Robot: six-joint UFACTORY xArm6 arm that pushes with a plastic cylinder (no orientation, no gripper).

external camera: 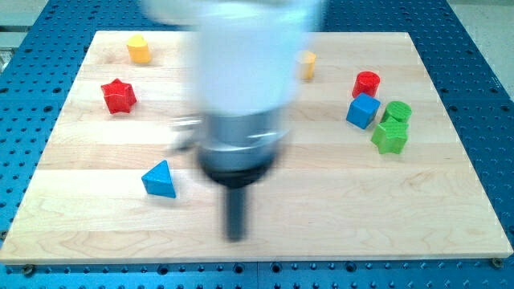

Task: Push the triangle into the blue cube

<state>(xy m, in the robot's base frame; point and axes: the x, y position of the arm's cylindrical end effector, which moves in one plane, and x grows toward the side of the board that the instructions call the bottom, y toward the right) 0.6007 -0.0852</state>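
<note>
A blue triangle (160,180) lies on the wooden board at the view's lower left. A blue cube (363,110) sits at the view's right, between a red cylinder (367,83) above it and green blocks to its right. My tip (235,237) is at the lower middle of the board, to the right of and slightly below the triangle, apart from it. The arm is blurred by motion.
A green cylinder (397,111) and a green star (390,136) sit right of the blue cube. A red star (118,95) and a yellow block (139,49) are at the upper left. A yellow block (307,65) shows partly behind the arm.
</note>
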